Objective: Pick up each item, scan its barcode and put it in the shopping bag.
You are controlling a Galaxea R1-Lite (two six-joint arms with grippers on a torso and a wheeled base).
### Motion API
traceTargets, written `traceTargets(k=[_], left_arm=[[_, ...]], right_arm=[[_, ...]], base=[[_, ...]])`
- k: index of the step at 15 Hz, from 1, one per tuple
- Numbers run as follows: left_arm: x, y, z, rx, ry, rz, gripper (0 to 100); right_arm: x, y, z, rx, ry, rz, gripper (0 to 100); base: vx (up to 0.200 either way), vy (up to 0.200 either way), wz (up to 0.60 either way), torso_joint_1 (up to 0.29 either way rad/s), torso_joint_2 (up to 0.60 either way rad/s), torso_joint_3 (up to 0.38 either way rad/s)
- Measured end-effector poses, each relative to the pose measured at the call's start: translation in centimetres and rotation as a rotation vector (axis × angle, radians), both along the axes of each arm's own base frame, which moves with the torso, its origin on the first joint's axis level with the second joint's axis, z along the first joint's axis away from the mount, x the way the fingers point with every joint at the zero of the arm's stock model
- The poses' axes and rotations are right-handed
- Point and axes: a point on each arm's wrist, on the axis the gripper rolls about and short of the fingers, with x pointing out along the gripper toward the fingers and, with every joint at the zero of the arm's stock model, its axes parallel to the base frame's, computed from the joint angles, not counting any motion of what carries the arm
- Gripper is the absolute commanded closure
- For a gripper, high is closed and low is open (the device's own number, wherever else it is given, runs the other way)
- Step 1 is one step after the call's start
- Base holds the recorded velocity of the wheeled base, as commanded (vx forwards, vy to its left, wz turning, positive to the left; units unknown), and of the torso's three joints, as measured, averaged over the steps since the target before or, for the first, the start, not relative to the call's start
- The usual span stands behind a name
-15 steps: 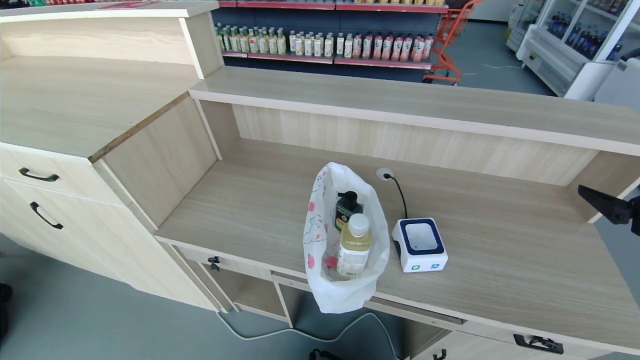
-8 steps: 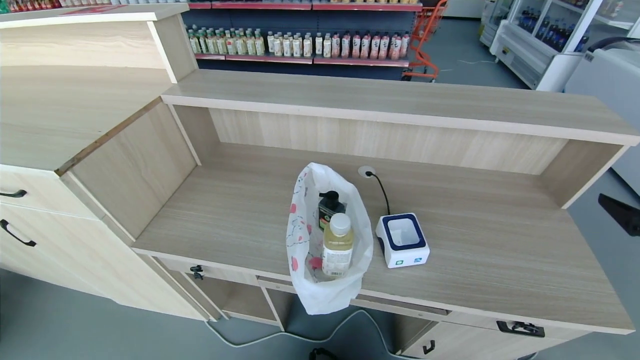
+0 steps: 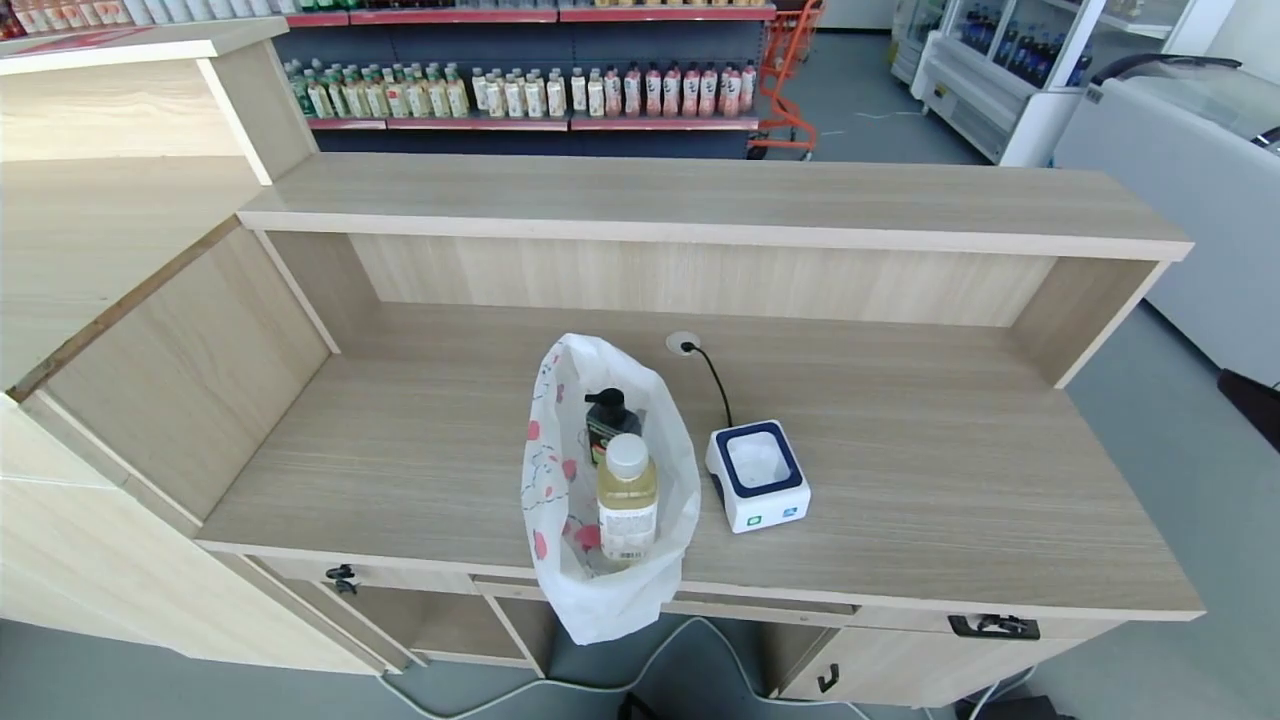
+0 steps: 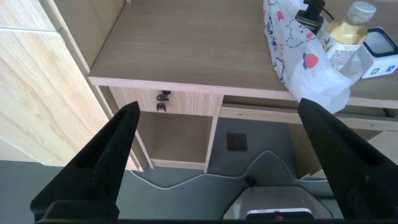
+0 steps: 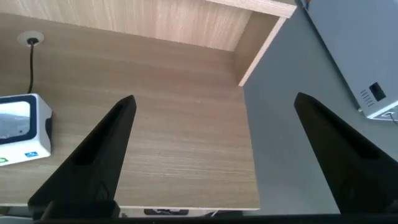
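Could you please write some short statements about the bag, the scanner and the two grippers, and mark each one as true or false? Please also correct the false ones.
1. The shopping bag holds two bottles. True.
2. The scanner lies inside the bag. False: it stands on the counter, beside the bag, on the robot's right of it.
3. The left gripper is open and holds nothing. True.
4. The yellow bottle has no cap. False: a white cap is on it.
5. The right gripper is shut on the pump bottle. False: it is open and empty, and the pump bottle stands in the bag.
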Motion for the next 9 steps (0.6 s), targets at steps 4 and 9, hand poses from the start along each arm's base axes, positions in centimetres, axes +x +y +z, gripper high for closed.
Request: traceTargets(k=[4, 9], left_arm=[[0.0, 0.0, 0.0, 0.000, 0.000, 0.000, 0], [0.0, 0.0, 0.0, 0.000, 0.000, -0.001, 0]], right_arm=[[-3.5, 1.0, -3.4, 0.060, 0.046, -0.050, 0], [-10.6, 2.9, -10.2, 0.134, 0.098, -0.050, 0]], base=[[0.000, 0.000, 0.00, 0.000, 0.00, 0.000], [0.000, 0.000, 0.00, 0.000, 0.00, 0.000]])
